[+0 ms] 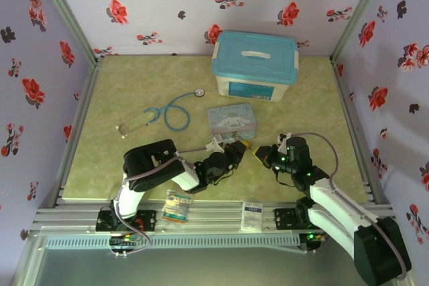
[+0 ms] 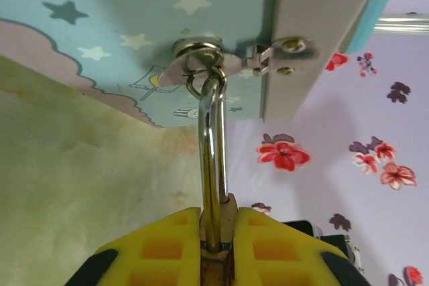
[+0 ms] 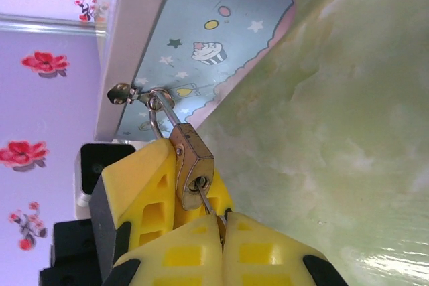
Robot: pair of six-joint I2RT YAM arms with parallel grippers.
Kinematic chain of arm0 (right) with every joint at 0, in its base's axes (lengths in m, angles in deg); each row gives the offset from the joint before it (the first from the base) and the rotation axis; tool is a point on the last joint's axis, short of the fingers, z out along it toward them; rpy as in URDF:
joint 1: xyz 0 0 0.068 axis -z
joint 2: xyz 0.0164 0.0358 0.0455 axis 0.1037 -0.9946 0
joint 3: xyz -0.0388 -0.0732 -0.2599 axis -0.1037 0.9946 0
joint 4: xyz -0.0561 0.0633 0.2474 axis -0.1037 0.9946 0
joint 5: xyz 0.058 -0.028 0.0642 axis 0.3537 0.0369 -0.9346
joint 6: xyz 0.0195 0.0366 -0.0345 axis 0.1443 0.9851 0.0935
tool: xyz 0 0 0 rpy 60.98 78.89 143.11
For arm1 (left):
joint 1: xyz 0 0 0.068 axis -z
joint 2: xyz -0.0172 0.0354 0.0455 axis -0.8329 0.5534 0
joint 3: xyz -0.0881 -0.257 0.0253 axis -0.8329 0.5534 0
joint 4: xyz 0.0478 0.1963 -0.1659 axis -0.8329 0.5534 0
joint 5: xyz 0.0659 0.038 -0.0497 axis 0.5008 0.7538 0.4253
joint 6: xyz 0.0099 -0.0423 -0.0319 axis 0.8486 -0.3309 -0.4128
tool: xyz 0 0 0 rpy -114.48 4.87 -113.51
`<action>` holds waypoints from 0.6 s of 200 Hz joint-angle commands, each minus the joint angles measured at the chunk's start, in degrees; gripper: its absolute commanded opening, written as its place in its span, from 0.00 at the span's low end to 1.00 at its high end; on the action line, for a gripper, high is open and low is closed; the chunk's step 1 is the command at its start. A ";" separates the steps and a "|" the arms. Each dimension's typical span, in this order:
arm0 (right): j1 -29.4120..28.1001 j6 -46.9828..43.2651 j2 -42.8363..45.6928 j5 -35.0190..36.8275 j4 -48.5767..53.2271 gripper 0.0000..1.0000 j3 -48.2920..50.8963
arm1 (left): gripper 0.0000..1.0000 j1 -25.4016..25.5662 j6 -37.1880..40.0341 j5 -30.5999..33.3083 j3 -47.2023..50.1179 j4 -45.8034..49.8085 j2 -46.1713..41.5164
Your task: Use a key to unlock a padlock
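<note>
Flowered purple walls close in a green counter [image 1: 134,85] where a cartoon tin [image 1: 231,120] sits. The padlock [image 3: 194,162] hangs from the latch [image 2: 268,55] on the tin's front. The left claw [image 2: 216,224] is clamped on the padlock's body, and the right claw [image 3: 220,227] pinches the key [image 3: 209,202], its tip in the keyhole.

Shiny metal, dull yellow plastic.
Brass-gold metal on the padlock [image 3: 194,165], a bit dull, with a smooth, mirror-bright silver loop. Thin grey metal for the key [image 3: 208,200]. Yellow plastic, not shiny, with square hollows, on the left gripper [image 2: 218,227] and right gripper [image 3: 223,229]. Smooth painted tin [image 2: 100,25] with a shiny silver metal clasp [image 2: 268,58]. Green table [image 3: 348,98] cover, marbled, with a shine in spots. Smooth blue plastic lid and white plastic sides on the far box [image 1: 255,55].
</note>
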 commanded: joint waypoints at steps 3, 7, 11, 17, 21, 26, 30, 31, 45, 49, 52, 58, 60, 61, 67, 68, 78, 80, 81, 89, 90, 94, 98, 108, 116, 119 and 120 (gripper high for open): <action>-0.55 2.63 1.04 -3.62 -11.97 0.00 -0.29 | 0.00 2.23 0.74 -7.11 -1.32 -4.69 0.16; -0.50 2.39 1.46 -3.74 -11.13 0.00 -0.68 | 0.00 2.22 0.69 -7.19 -1.32 -4.69 0.14; -0.40 2.43 1.79 -3.84 -10.62 0.00 -0.88 | 0.00 2.21 0.62 -7.14 -1.32 -4.69 0.12; -0.31 2.69 2.22 -3.92 -10.42 0.00 -0.94 | 0.00 2.17 0.60 -7.13 -1.24 -4.69 0.17; -0.28 3.29 2.41 -3.82 -10.53 0.00 -0.78 | 0.00 2.22 0.44 -7.13 -1.15 -4.76 0.12; -0.17 4.55 2.25 -3.88 -11.97 0.00 -0.23 | 0.00 2.16 0.34 -7.13 -1.07 -4.78 0.12; -0.08 6.00 1.95 -3.96 -13.52 0.00 0.36 | 0.00 2.23 0.25 -7.13 -1.10 -4.78 0.12; -0.05 6.28 1.84 -3.95 -13.93 0.00 0.54 | 0.00 2.24 0.20 -7.08 -1.13 -4.78 0.17; 0.07 7.21 0.13 -4.44 -18.14 0.00 1.60 | 0.00 2.17 -0.01 -7.61 -1.34 -4.78 -0.04; 0.07 5.95 0.00 -4.08 -17.24 0.00 1.47 | 0.00 2.25 0.02 -7.79 -1.45 -4.78 -0.13; 0.07 4.79 0.15 -3.70 -16.19 0.00 1.29 | 0.00 2.28 -0.08 -8.04 -1.51 -4.78 -0.26; 0.07 1.63 0.49 -2.91 -13.52 0.00 0.60 | 0.00 2.40 -0.19 -8.29 -1.63 -4.83 -0.51; 0.03 0.66 0.64 -2.71 -11.85 0.00 0.36 | 0.00 2.41 -0.19 -8.34 -1.66 -4.82 -0.56; 0.05 -0.16 0.75 -2.54 -11.12 0.00 0.10 | 0.00 2.42 -0.15 -8.39 -1.71 -4.80 -0.62; -0.02 -4.00 1.40 -1.69 -6.35 0.00 -1.31 | 0.00 2.50 0.03 -8.66 -1.84 -4.79 -1.04; 0.03 -4.56 1.53 -1.54 -5.77 0.00 -1.52 | 0.00 2.50 0.05 -8.68 -1.85 -4.78 -1.12; 0.07 -8.11 3.01 -0.72 -2.11 0.00 -2.88 | 0.00 2.67 0.46 -8.84 -1.92 -4.83 -1.69; 0.07 -8.33 3.16 -0.66 -1.85 0.00 -2.97 | 0.00 2.66 0.52 -8.81 -1.89 -4.75 -1.82; 0.07 -8.52 3.33 -0.63 -1.64 0.00 -3.05 | 0.00 2.72 0.51 -8.80 -1.91 -4.77 -1.82; 0.07 -10.11 4.28 0.09 0.22 0.00 -3.78 | 0.00 2.77 0.40 -9.05 -1.86 -4.78 -2.07; 0.07 -10.42 4.37 0.23 0.45 0.00 -3.90 | 0.00 2.77 0.36 -9.05 -1.86 -4.78 -2.12; 0.07 -11.46 4.77 0.46 1.45 0.00 -4.34 | 0.00 2.80 0.27 -9.21 -1.85 -4.78 -2.23; 0.05 -12.09 4.89 0.78 1.84 0.00 -4.49 | 0.00 2.79 0.25 -9.18 -1.85 -4.78 -2.25; 0.16 -13.92 4.77 1.61 2.94 0.00 -4.78 | 0.00 2.88 0.16 -9.24 -1.92 -4.82 -2.40; 0.05 -15.38 4.26 1.89 3.26 0.00 -4.76 | 0.00 2.98 0.21 -9.36 -2.08 -4.80 -2.37; 0.01 -15.50 3.87 1.78 2.79 0.00 -4.60 | 0.00 3.02 0.17 -9.37 -2.13 -4.82 -2.34; 0.09 -15.54 3.81 1.69 2.48 0.00 -4.49 | 0.00 3.03 0.17 -9.39 -2.17 -4.80 -2.38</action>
